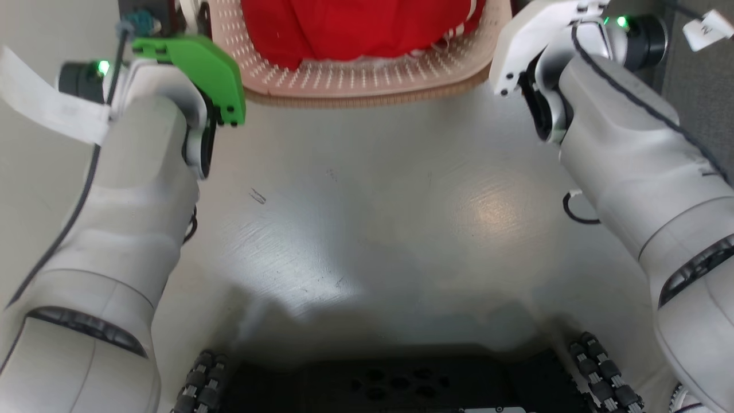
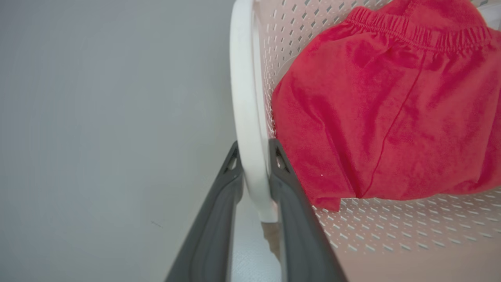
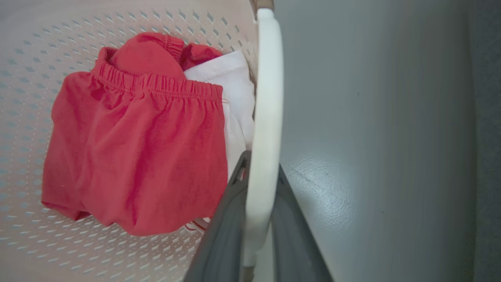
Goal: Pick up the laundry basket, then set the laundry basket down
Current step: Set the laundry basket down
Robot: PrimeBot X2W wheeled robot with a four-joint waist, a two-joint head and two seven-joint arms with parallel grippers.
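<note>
Left jaws are clenched on the basket's [image 2: 391, 231] white handle [image 2: 244, 98]; right jaws grip the opposite handle [image 3: 266, 98]. The basket spans between both jaws, red shorts [image 2: 391, 117] inside.

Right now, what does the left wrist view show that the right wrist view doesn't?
Left wrist: the left gripper closed on the left handle of the laundry basket, and a long seam running down the red garment.
Right wrist: the right gripper closed on the right handle, a white garment tucked between the red one and that handle, and a glare patch on the floor.
Both: the basket's perforated inside, the red garment, grey floor outside.
</note>
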